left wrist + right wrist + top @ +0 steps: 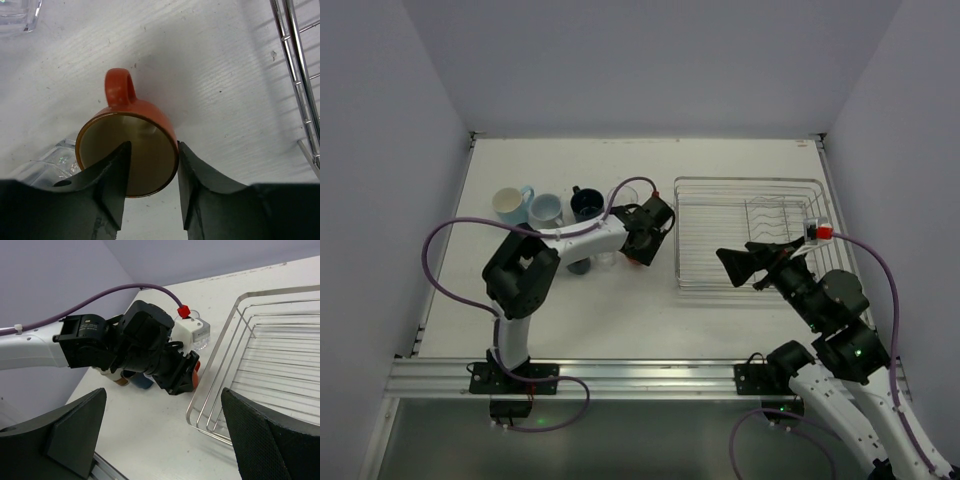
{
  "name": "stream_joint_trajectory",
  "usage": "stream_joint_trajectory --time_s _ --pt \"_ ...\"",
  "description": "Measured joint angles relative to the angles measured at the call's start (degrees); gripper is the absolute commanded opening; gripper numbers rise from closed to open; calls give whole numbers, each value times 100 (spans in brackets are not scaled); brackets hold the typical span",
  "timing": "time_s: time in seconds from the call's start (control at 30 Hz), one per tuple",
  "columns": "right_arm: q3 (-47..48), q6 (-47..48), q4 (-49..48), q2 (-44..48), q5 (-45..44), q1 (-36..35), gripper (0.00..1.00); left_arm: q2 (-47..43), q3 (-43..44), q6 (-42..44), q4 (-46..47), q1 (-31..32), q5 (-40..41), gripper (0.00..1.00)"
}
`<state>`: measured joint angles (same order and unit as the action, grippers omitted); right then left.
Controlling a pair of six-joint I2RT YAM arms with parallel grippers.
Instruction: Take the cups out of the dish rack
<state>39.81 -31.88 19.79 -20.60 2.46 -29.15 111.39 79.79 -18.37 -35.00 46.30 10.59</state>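
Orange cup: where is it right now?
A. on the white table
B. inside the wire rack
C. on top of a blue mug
A: the orange cup sits upright on the table, outside the dish rack, with the left tool straddling its rim.

The left claw (152, 148) partly hides the orange cup (142, 131).

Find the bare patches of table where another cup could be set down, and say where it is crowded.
Free: the strip between the back wall and the dish rack and mugs; the near strip between rack and front rail. Crowded: left of the rack, where mugs, tumblers, orange cup and left tool bunch together.
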Motion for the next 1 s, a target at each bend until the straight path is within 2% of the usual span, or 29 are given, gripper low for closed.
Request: stream_joint_trajectory --time_s 0.23,0.33,0.37,0.5,0.63,0.83,1.0 --pt "0 -4 -4 -2 9 0 99 -15 127 17 -74 0 66 68" --pt "2 -4 0 -2 7 0 99 -105 293 31 -153 4 166 87" --pt "2 -4 0 2 7 0 99 -184 339 35 -168 17 208 99" --pt "31 0 22 92 -9 0 99 -968 380 13 -116 116 557 100" --pt "306 52 192 254 -79 0 99 -2903 -136 17 660 339 686 100" --pt "984 232 586 699 -723 0 99 -5842 -529 127 1523 387 708 100" --pt "1462 435 962 1058 -1386 0 99 -7149 -796 232 1340 385 841 100"
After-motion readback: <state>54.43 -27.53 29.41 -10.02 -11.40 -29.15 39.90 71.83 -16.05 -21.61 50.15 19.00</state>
